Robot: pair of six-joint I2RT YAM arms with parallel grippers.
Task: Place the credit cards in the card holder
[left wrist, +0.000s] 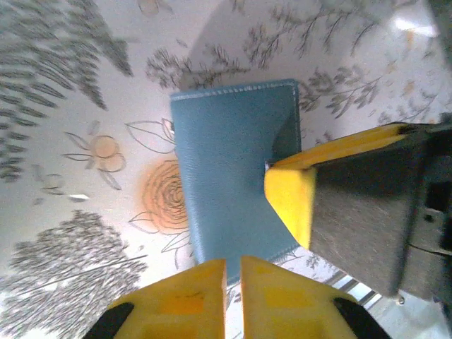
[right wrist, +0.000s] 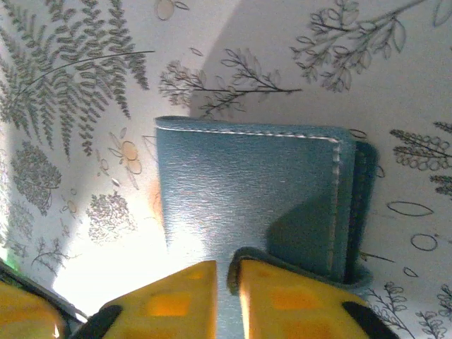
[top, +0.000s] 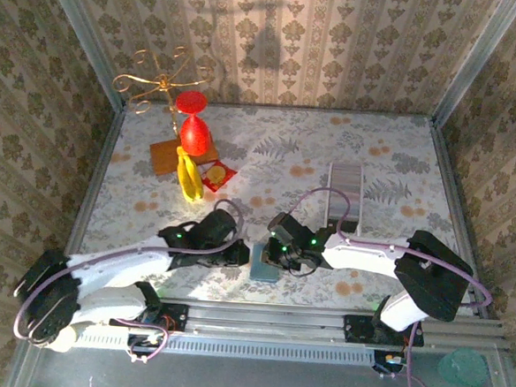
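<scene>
Card holder [top: 264,273]: teal, flat and folded shut, with pale stitching along one edge. It lies on the flower-print table [top: 350,138] close to the near edge, about midway between left and right.
Left gripper [top: 238,256]: just left of the card holder. Its yellow fingers [left wrist: 183,300] stand a thin slit apart at the holder's edge, and I cannot tell whether they pinch it or only touch it.
Right gripper [top: 277,259]: just right of the card holder and clenched on its edge. Teal material runs into the narrow gap between its fingertips [right wrist: 282,300].
Far left: a red goblet [top: 193,122], a banana [top: 188,178] and a brass wire stand [top: 155,80], well apart from the holder.
Far right: a grey ribbed block [top: 344,189].
</scene>
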